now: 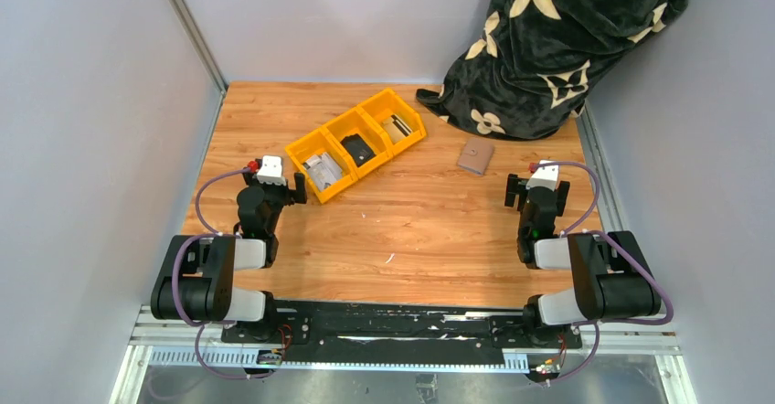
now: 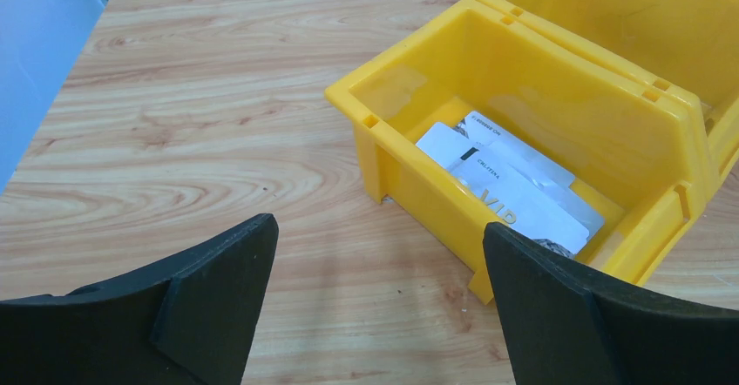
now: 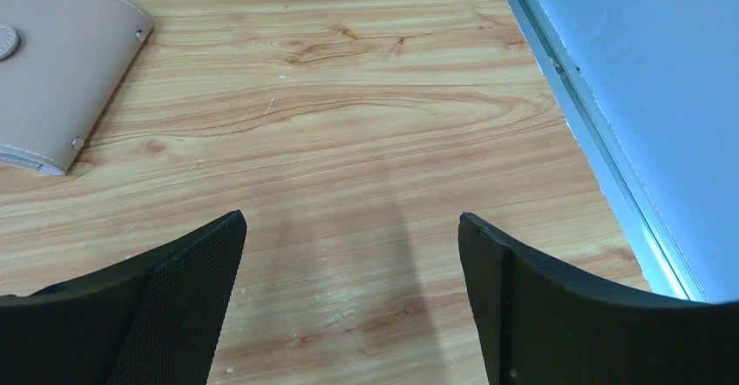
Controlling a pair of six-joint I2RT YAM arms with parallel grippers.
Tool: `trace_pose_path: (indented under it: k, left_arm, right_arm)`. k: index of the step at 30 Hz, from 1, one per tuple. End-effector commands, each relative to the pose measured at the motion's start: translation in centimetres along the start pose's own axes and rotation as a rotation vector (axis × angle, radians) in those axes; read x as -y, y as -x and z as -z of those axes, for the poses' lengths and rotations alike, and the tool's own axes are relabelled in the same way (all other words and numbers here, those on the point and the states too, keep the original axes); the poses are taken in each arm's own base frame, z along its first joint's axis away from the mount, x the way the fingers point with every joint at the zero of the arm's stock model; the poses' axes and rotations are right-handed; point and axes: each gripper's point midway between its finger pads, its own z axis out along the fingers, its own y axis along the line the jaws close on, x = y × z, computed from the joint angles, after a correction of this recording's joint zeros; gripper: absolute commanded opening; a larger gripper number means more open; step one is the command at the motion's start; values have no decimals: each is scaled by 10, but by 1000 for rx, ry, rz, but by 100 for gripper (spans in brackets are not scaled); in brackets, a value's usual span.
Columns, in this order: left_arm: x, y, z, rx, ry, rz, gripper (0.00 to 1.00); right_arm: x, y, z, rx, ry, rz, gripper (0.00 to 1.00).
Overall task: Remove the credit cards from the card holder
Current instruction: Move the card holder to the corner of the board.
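Observation:
Several whitish credit cards (image 2: 510, 185) with dark print lie loose in the nearest yellow bin (image 2: 410, 185); they also show in the top view (image 1: 322, 168). I see no grey-blue card holder for certain. A small beige item (image 1: 396, 128) lies in the farthest bin and is too small to identify. My left gripper (image 1: 272, 183) is open and empty, just short of the near bin's corner, also in the left wrist view (image 2: 379, 228). My right gripper (image 1: 539, 189) is open and empty over bare wood, also in the right wrist view (image 3: 350, 220).
A black wallet (image 1: 358, 150) lies in the middle bin. A small tan wallet (image 1: 475, 157) lies shut on the table ahead-left of the right gripper, also in the right wrist view (image 3: 61, 63). A dark flowered blanket (image 1: 557, 38) fills the back right corner. Grey walls close both sides.

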Motion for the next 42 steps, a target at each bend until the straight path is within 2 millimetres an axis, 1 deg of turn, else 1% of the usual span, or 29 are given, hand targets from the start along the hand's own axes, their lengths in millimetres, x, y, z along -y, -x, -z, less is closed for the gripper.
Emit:
trace_pose_path:
  k: [1,17,19,21,22,23,24,25,26,28,29,30,32,33,34,35,36,38,39,41,42]
  left_arm:
    - [-2,1,0,7,12,3,100]
    - [-1,1,0,9,9,3,100]
    - [1,2,0,11,-4,-1,100]
    - [5,8,1,25,-36,-19,100]
    - [5,11,1,21,-32,-17,100]
    - [3,14,0,9,-27,-12,100]
    - [1,21,-3,-3,-18,-8,100]
    - [0,20,-3,-45,-16,-4,100]
    - [-1,25,-4,-58,-16,-5,100]
    - [-2,33,-5,-89,-25,-28,100]
    - [-3,38,-5,-96,-26,-44,100]
    - [-6,44,-3,-101,-19,-69,100]
    - [-12,52,-2,-122,6,-86,100]
    - [-15,56,0,-135,18,-94,100]
    - [-18,64,1,-137,27,-100,100]
    - [-19,71,3,-149,29,-104,100]
    - [-21,79,3,-146,33,-102,100]
    - [-21,85,5,-181,38,-76,100]
    - [-32,89,7,-195,67,-53,100]
    - [-38,96,8,-216,88,-13,100]
    - [-40,101,9,-216,99,10,100]
  right_arm:
    - [3,0,0,3,-6,-17,95]
    - [3,0,0,3,-5,-15,95]
    - [4,5,0,19,-14,-14,95]
    - [-2,14,3,44,7,9,95]
    - [4,17,6,35,-43,23,95]
    - [5,25,7,40,-54,21,95]
    - [7,22,10,-1,-65,21,95]
    - [11,28,12,-17,-86,-4,95]
    - [15,26,13,-65,-117,-27,95]
    - [21,35,17,-109,-153,-61,95]
    - [21,39,16,-120,-147,-52,95]
    - [19,49,14,-115,-136,-49,95]
    - [15,57,11,-122,-119,-57,95]
    - [15,63,9,-111,-136,-116,95]
    - [19,71,8,-102,-184,-208,95]
    - [25,65,14,-149,-250,-348,95]
    - [25,62,16,-193,-260,-447,99]
    - [6,62,14,-250,-115,-575,100]
    - [-3,63,14,-266,-60,-595,100]
    - [-21,67,16,-300,46,-572,100]
    - [-27,67,18,-327,68,-561,100]
